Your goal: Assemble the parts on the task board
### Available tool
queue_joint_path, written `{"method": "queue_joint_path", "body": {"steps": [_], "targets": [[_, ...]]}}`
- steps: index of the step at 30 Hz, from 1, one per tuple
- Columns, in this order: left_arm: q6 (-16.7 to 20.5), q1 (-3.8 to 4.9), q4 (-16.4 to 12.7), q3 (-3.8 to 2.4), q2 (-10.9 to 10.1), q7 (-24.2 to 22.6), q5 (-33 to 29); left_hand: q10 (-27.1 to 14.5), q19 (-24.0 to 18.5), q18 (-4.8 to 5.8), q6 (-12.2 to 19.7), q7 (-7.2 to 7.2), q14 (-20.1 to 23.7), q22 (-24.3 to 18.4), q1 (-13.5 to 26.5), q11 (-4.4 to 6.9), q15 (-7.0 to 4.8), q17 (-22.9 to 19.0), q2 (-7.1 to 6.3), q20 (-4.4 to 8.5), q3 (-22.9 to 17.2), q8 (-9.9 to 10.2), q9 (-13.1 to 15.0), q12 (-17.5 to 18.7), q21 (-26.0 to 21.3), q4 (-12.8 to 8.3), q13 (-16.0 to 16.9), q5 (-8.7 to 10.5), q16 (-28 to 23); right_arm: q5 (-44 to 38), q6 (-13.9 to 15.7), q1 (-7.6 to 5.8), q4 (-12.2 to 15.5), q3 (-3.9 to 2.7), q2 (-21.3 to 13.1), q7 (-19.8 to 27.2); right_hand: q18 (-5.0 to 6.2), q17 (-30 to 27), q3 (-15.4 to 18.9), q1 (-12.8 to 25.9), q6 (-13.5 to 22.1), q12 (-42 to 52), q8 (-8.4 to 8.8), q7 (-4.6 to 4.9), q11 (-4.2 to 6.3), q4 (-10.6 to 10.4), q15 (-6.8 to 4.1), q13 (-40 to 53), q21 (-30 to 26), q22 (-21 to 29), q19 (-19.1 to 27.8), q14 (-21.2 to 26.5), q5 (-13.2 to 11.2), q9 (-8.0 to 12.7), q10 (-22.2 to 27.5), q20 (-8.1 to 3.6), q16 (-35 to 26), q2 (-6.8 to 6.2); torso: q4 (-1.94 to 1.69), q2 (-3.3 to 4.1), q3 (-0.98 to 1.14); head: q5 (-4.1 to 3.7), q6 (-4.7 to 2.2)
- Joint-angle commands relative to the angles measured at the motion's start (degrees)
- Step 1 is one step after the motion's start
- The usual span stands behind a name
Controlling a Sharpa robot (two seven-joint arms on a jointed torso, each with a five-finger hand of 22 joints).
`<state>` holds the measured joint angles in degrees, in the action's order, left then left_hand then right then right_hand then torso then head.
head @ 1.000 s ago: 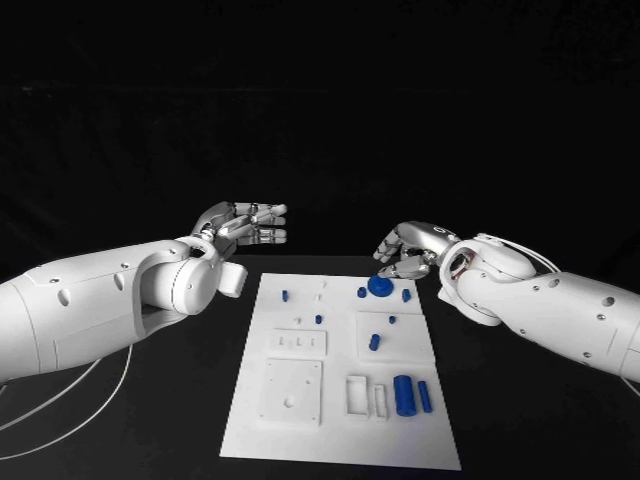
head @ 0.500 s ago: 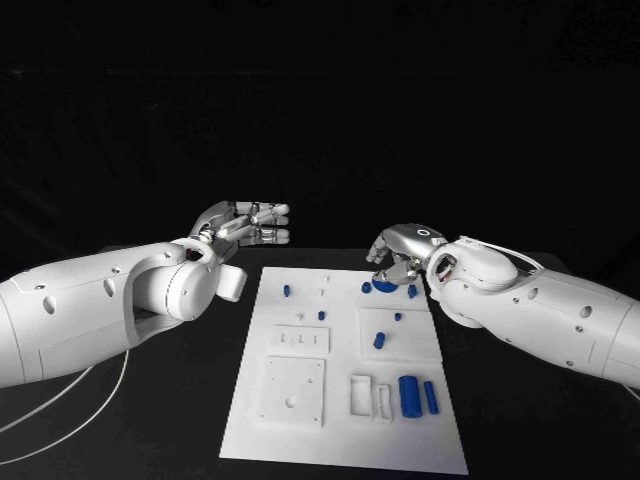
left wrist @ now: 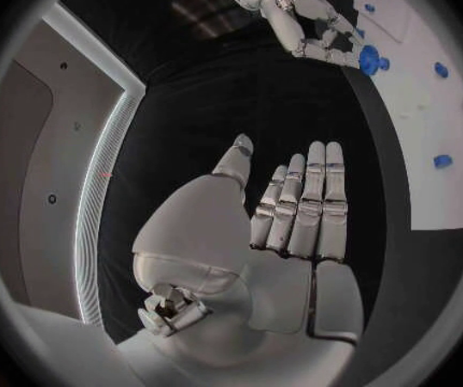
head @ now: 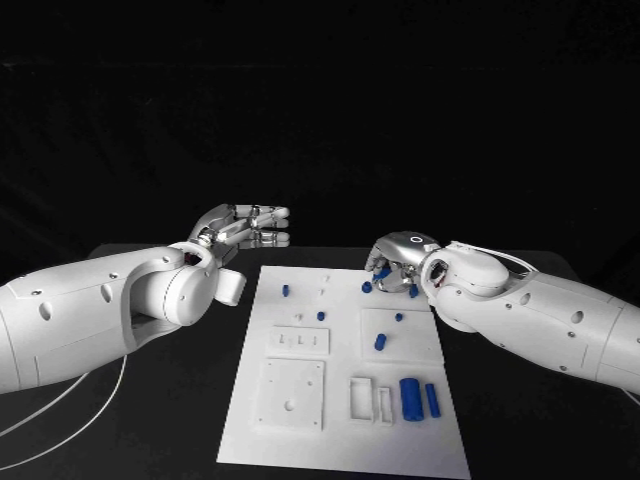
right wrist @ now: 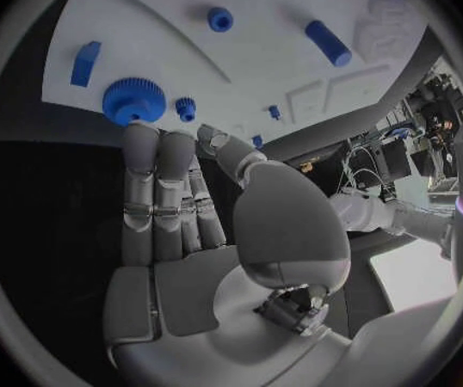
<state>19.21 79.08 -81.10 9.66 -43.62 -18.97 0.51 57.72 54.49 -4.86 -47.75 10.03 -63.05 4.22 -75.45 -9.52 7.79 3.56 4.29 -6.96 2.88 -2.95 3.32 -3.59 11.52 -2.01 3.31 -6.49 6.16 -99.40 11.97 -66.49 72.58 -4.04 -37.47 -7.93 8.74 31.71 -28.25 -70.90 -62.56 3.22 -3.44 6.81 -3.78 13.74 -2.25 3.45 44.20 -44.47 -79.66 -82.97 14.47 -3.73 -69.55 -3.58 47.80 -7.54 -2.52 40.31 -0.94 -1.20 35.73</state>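
The white task board lies lengthwise in the middle of the table. A blue gear sits flat at its far right end. My right hand is down over the gear, fingertips at its rim and thumb close beside it; whether they grip it is unclear. A small blue piece lies just left of the gear. My left hand hovers off the board's far left corner, its fingers straight and holding nothing.
More blue parts are on the board: pegs, a short cylinder, a thick cylinder and a slim bar near the front. White recessed plates fill the board's left half.
My right hand has come down from above the gear onto it, and its forearm has swung in over the board's right edge. The left hand has stayed in place.
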Motion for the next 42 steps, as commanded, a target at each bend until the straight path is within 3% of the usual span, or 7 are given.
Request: {"method": "queue_joint_path", "body": {"steps": [1, 5, 9, 13, 20, 34, 42], "targets": [[-1.37, 0.19, -0.19, -0.1, 0.15, -0.5, 0.42, -0.52, 0.21, 0.71, 0.48, 0.04, 0.19, 0.02, 0.29, -0.06, 0.27, 0.01, -0.24, -0.35, -0.09, -0.23, -0.07, 0.09, -0.05, -0.38, 0.03, 0.14, -0.3, -1.07, -3.39, -0.01, 0.07, -0.03, 0.23, -1.02, 1.4, 0.15, -0.39, 0.55, -0.45, 0.13, -0.16, -0.06, -0.14, 0.07, -0.08, 0.03, -0.99, 0.53, -0.24, 0.3, 1.07, -0.09, 0.08, 0.12, 0.36, -0.24, -0.07, 0.47, -0.07, -0.28, -0.12], [-1.52, 0.29, -0.34, -0.16, 0.15, -0.4, 0.46, -0.66, 0.26, 0.66, 0.69, 0.06, 0.23, 0.02, 0.29, -0.09, 0.29, 0.01, -0.29, -0.37, -0.07, -0.23, -0.08, 0.09, -0.02, -0.41, 0.03, 0.11, -0.33, -1.42, -3.06, 0.01, -0.55, -0.03, 0.76, -1.05, 1.51, 0.45, -0.34, 0.67, 0.04, 0.11, -0.16, 0.07, -0.36, -0.12, 0.07, 0.02, -2.41, 0.49, -0.6, 0.29, 0.59, -0.07, 0.82, 0.29, 0.14, -0.63, -0.15, 0.67, -0.16, -0.2, -0.15], [-1.58, 0.36, -0.61, -0.21, 0.04, -0.35, 0.48, -0.92, 0.25, 0.57, 0.9, 0.1, 0.27, -0.01, 0.34, -0.17, 0.34, 0.01, -0.32, -0.44, -0.06, -0.22, -0.09, 0.09, -0.03, -0.44, 0.03, 0.14, -0.39, -2.04, -2.18, 0.08, -0.98, -0.02, 1.2, -1.41, 1.46, 0.5, -0.17, 0.6, 0.04, 0.1, -0.15, 0.08, -0.45, -0.24, 0.15, 0.01, -2.97, 0.31, -0.68, 0.23, -0.2, -0.07, 1.17, 0.36, 0.02, -0.76, -0.28, 0.97, -0.08, 0.03, -0.24], [-1.64, 0.43, -0.86, -0.24, -0.07, -0.3, 0.48, -1.09, 0.19, 0.53, 1.15, 0.14, 0.36, -0.03, 0.42, -0.22, 0.38, 0.01, -0.39, -0.51, -0.02, -0.2, -0.1, 0.09, -0.07, -0.45, 0.03, 0.17, -0.45, -2.74, -0.98, 0.11, -1.23, -0.02, 1.5, -1.97, 1.38, 0.6, -0.32, 0.38, -0.04, 0.1, -0.16, 0.08, -0.57, -0.51, 0.21, 0.0, -4.17, -0.78, -0.97, 0.16, -0.82, -0.07, 1.69, 0.4, -0.19, -1.01, -0.46, 1.26, -0.24, -0.09, -0.47], [-1.69, 0.57, -1.06, -0.29, -0.16, -0.26, 0.49, -1.25, 0.15, 0.49, 1.41, 0.17, 0.41, -0.02, 0.43, -0.26, 0.41, 0.01, -0.41, -0.54, -0.04, -0.2, -0.11, 0.08, -0.08, -0.48, 0.03, 0.19, -0.48, -3.84, 0.34, 0.13, -1.4, -0.02, 1.81, -3.0, 1.3, 0.53, -0.7, 0.18, -0.22, 0.08, -0.15, 0.07, -0.7, -0.81, 0.28, -0.01, -5.67, -2.25, -1.44, 0.1, -1.74, -0.06, 2.28, 0.46, -0.32, -1.3, -0.3, 1.7, -0.24, 0.17, -0.72], [-1.74, 0.69, -1.26, -0.32, -0.15, -0.11, 0.49, -1.35, 0.13, 0.45, 1.63, 0.19, 0.43, -0.02, 0.48, -0.28, 0.42, 0.01, -0.46, -0.57, -0.03, -0.18, -0.13, 0.08, -0.09, -0.48, 0.03, 0.19, -0.49, -4.85, -0.42, 0.23, -2.27, -0.02, 2.36, -3.79, 0.98, 0.39, -2.4, 0.16, -0.64, 0.09, -0.16, -0.04, -0.61, -1.36, 0.45, -0.01, -8.78, -6.51, -2.36, 0.06, -3.63, -0.08, 1.97, 0.6, -0.19, -1.6, -0.36, 2.47, -0.32, 0.22, -0.65], [-1.83, 0.71, -1.15, -0.33, -0.09, -0.06, 0.49, -1.43, 0.21, 0.41, 2.01, 0.24, 0.4, 0.0, 0.6, -0.32, 0.43, 0.01, -0.51, -0.58, -0.01, -0.17, -0.14, 0.07, -0.04, -0.42, 0.03, 0.21, -0.47, -4.88, -1.54, 0.41, -2.22, -0.01, 2.57, -3.43, 0.79, 0.37, -2.49, 0.25, -1.18, 0.09, -0.18, -0.2, -0.43, -1.47, 0.4, 0.0, -9.65, -8.4, -2.67, 0.08, -3.53, -0.11, 1.37, 0.53, -0.08, -1.57, -0.44, 2.82, -0.41, 0.12, -0.73]]}}
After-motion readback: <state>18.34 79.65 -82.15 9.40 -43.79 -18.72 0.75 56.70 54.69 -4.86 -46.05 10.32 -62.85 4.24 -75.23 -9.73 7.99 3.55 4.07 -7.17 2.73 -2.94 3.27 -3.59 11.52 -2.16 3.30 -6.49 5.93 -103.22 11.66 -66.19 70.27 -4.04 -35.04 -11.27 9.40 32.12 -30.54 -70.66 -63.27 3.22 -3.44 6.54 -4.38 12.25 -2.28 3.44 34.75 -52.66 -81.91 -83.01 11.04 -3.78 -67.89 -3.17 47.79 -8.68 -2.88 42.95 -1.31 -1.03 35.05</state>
